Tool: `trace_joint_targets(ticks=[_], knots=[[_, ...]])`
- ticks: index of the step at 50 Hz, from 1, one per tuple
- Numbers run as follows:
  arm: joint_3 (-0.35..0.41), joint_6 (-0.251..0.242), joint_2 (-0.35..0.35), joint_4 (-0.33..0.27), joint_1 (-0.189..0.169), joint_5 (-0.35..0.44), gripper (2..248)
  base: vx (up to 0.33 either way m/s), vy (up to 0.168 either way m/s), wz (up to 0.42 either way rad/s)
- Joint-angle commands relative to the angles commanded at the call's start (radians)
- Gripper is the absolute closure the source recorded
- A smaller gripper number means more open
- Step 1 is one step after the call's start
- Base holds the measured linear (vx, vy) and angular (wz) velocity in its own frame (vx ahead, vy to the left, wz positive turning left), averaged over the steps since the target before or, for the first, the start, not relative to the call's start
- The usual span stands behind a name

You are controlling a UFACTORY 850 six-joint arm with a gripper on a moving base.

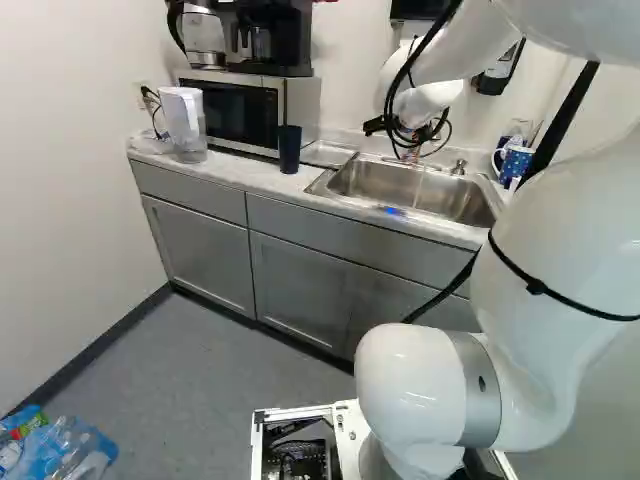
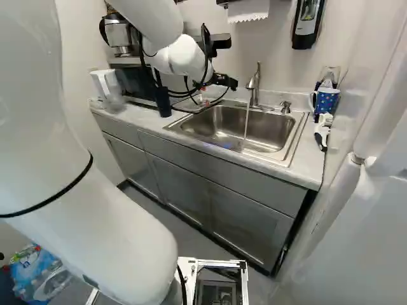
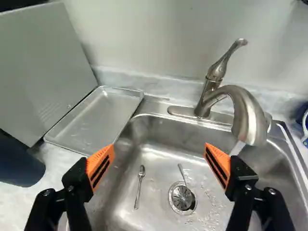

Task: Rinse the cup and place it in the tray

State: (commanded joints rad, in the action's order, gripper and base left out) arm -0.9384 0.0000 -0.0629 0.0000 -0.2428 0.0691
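One dark cup [image 1: 289, 150], one tray [image 3: 102, 115], one sink [image 3: 151, 126], one faucet [image 3: 247, 111], one microwave [image 1: 235, 112]; two utensils [image 3: 140, 180], perhaps both spoons.

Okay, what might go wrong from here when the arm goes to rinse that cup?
The dark tumbler stands close beside the microwave and the metal tray, so the open gripper might bump them or tip the tumbler while reaching in. The faucet is running, so its stream may splash the gripper.
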Motion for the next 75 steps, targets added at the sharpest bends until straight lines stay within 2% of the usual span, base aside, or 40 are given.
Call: trace_joint_targets(ticks=[35,75], knots=[[0.031,0.0,-0.032,0.0,-0.05,-0.174,3,0.0,0.0,0.0],[0.052,0.0,-0.054,0.0,-0.123,-0.176,3,0.0,0.0,0.0]])
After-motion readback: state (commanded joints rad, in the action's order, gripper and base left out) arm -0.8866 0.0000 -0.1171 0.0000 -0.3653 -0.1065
